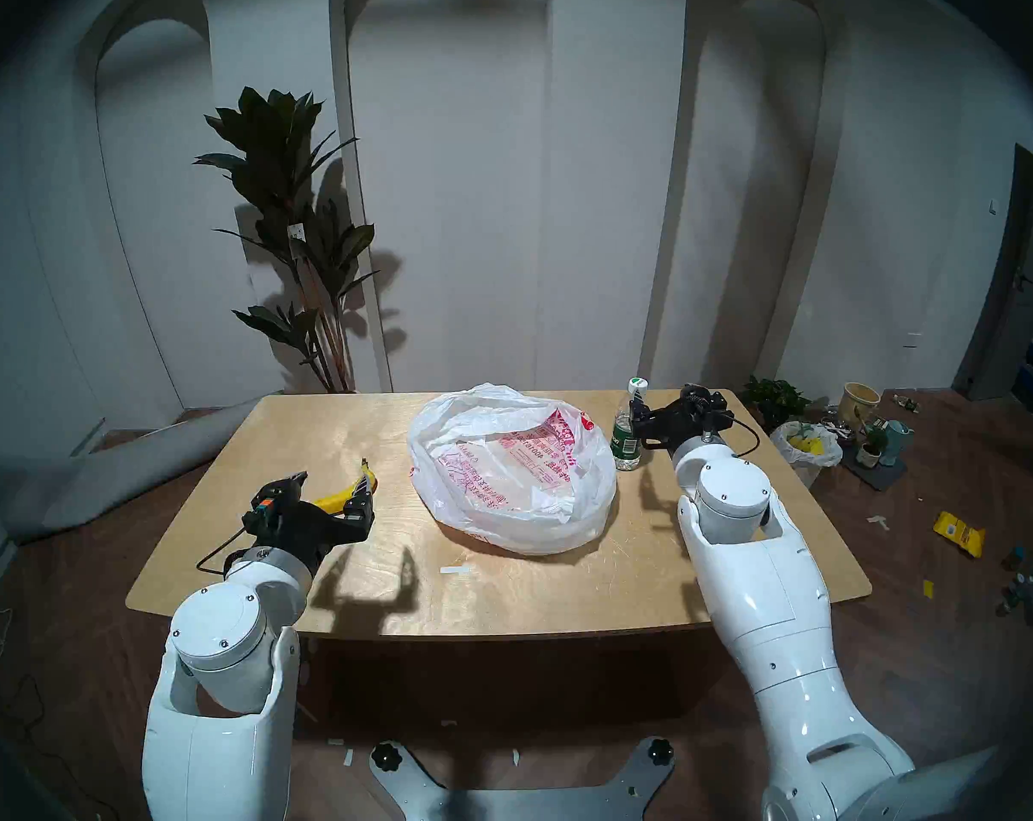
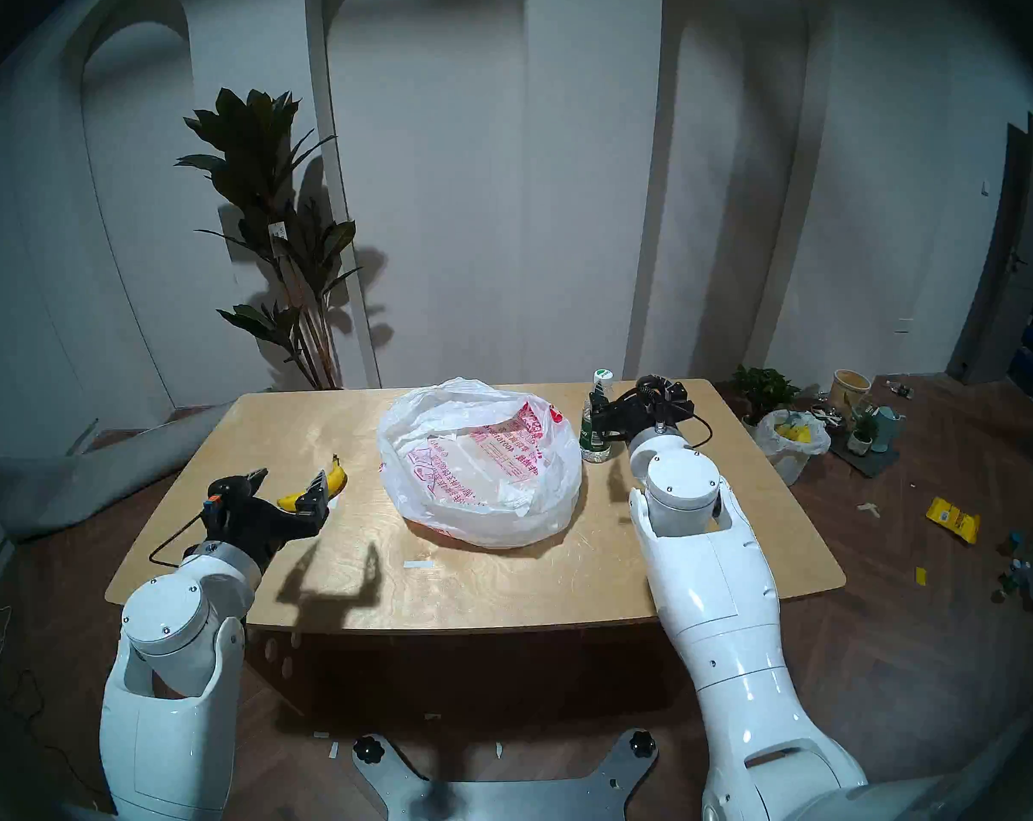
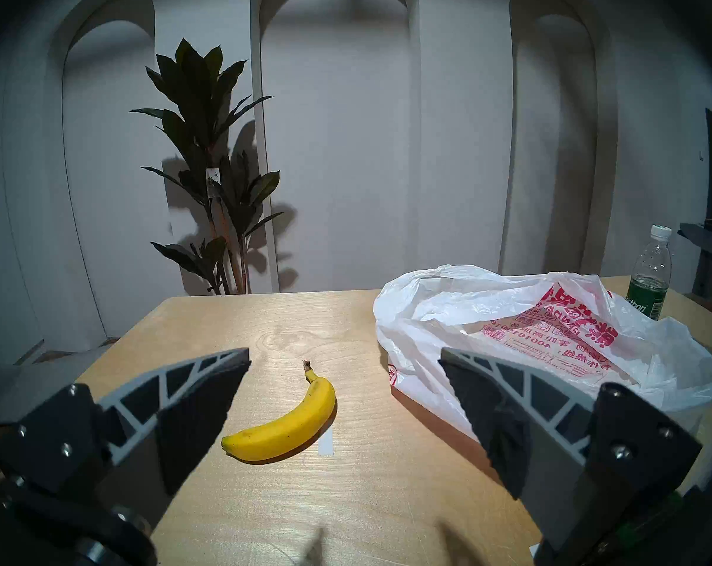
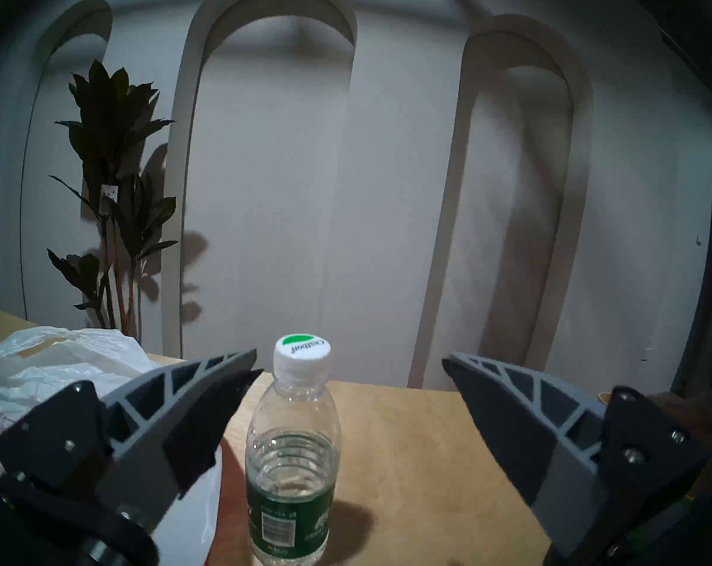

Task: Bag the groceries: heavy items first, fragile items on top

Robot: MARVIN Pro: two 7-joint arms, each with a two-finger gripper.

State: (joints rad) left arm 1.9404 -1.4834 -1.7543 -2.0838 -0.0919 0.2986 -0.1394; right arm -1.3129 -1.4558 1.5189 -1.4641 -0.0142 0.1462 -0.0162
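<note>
A small clear water bottle (image 4: 293, 451) with a white cap and dark green label stands upright near the far right corner of the wooden table (image 1: 502, 589), its long axis vertical, cap up, just beside the right edge of the white plastic bag (image 1: 511, 467). Part full, it looks like the heavier, stiffer item; its smooth wall may be slippery and give a little under pressure, so the labelled middle seems the safest place to take hold. The right gripper (image 4: 348, 369) is level with its neck, fingers spread wide on either side and touching nothing. The bag lies slumped at the table's centre, mouth gaping upward, thin and limp. To its left the banana (image 3: 283, 424) lies flat on the table, stem pointing toward the far edge, soft and easily bruised, likely best held lightly around its middle. The left gripper (image 3: 344, 359) hovers near it, fingers spread apart, empty.
</note>
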